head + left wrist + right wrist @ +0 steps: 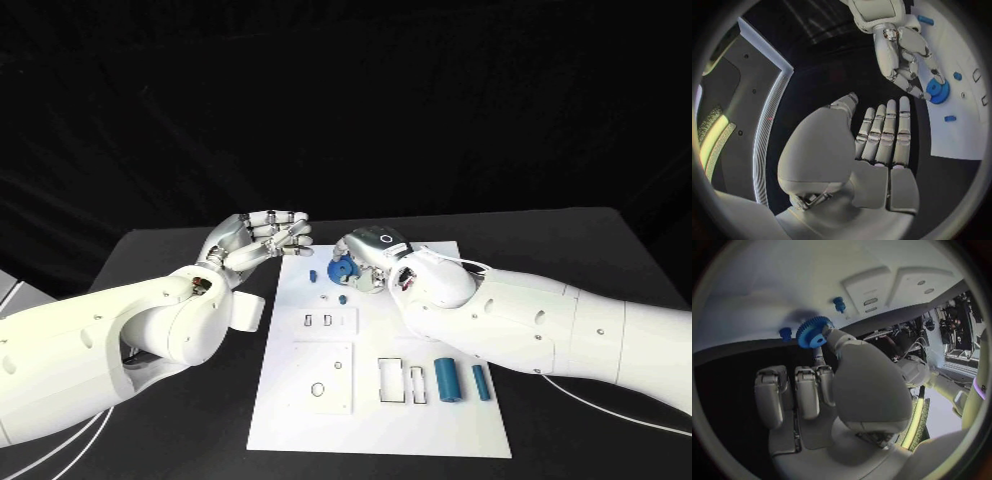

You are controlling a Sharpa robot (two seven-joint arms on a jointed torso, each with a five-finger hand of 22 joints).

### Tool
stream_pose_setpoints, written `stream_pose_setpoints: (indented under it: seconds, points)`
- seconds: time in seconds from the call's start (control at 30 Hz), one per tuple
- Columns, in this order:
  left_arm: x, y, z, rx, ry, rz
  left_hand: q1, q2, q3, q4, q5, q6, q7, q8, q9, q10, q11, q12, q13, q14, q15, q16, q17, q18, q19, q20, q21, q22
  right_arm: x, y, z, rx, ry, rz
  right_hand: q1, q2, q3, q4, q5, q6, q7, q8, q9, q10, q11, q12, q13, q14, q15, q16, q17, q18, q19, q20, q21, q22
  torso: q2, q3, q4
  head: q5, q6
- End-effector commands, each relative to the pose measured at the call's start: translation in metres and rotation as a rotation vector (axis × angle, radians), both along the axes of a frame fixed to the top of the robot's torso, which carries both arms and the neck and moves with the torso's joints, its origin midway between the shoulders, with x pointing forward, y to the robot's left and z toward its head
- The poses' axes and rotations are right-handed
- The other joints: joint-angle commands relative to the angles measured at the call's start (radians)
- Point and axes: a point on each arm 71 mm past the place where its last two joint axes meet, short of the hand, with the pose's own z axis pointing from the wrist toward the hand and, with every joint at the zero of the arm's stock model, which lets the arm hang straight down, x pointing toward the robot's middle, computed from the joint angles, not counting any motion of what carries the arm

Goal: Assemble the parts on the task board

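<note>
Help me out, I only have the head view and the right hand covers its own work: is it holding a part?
Observer: Yes. In the right wrist view the right hand pinches a blue gear at its fingertips, just over the task board.
Operator: Is the left hand carrying anything?
Observer: No. The left wrist view shows the left hand with a bare palm and straight fingers, beside the board and not over it.
Operator: Anything close to the gear?
Observer: A small blue peg sits on the board on one side of it and a second blue part on the other. I cannot tell whether the gear is seated.
</note>
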Motion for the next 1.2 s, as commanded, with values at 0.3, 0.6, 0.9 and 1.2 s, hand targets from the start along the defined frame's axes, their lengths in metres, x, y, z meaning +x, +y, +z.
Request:
stream_pose_setpoints:
  seconds: [0.3, 0.6, 0.9, 1.2]
  points:
    - [-0.001, -0.003, 0.001, -0.012, -0.002, -0.023, -0.006, 0.005, 0.006, -0.001, -0.007, 0.009, 0.022, -0.006, -0.001, 0.006, 0.004, -0.004, 0.000, -0.005, 0.001, -0.006, 0.001, 0.008, -0.006, 0.000, 0.007, 0.002, 0.004, 0.002, -0.003, -0.035, -0.046, -0.006, -0.015, -0.003, 0.007, -0.001, 0.004, 0.029, -0.019, 0.057, 0.012, 0.018, -0.006, 0.004, 0.168, 0.088, -0.002, 0.005, 0.197, -0.007, 0.105, -0.005, 0.004, 0.263, 0.000, -0.0001, -0.0004, 0.003, 0.001]
    - [-0.001, -0.004, 0.001, -0.013, 0.001, -0.027, -0.006, 0.005, 0.006, -0.001, -0.007, 0.009, 0.022, -0.007, -0.002, 0.005, 0.004, -0.004, -0.001, -0.006, 0.001, -0.007, 0.002, 0.008, -0.008, 0.001, 0.008, 0.003, 0.010, 0.002, -0.008, -0.065, -0.034, -0.024, -0.018, -0.005, 0.008, -0.001, 0.004, 0.029, -0.019, 0.057, 0.012, 0.015, -0.006, 0.001, 0.165, 0.088, -0.002, 0.004, 0.195, -0.007, 0.105, -0.004, 0.004, 0.263, -0.001, 0.0007, -0.0024, 0.008, 0.002]
    - [-0.001, -0.004, 0.001, -0.013, 0.003, -0.028, -0.006, 0.005, 0.006, -0.001, -0.007, 0.009, 0.022, -0.007, -0.002, 0.005, 0.004, -0.004, -0.001, -0.006, 0.001, -0.007, 0.002, 0.008, -0.008, 0.001, 0.008, 0.003, 0.014, -0.001, -0.012, -0.087, -0.014, -0.046, -0.032, -0.012, 0.014, -0.002, 0.004, 0.019, -0.016, 0.054, 0.010, 0.007, -0.004, -0.009, 0.156, 0.087, -0.001, 0.003, 0.191, -0.007, 0.105, -0.003, 0.004, 0.263, -0.001, 0.0004, -0.0032, 0.009, 0.001]
    - [0.000, -0.003, 0.001, -0.015, 0.005, -0.027, -0.008, 0.004, 0.006, 0.000, -0.007, 0.007, 0.023, -0.008, -0.002, 0.003, 0.005, -0.005, -0.001, -0.009, 0.002, -0.008, 0.004, 0.008, -0.011, 0.001, 0.010, 0.004, 0.014, -0.004, -0.013, -0.052, 0.013, -0.049, -0.161, -0.055, -0.082, 0.072, 0.001, -0.105, 0.010, -0.029, -0.027, -0.039, 0.023, -0.055, 0.116, 0.089, 0.022, 0.006, 0.201, -0.007, 0.105, 0.020, 0.004, 0.263, -0.001, 0.0012, -0.0038, 0.012, 0.002]
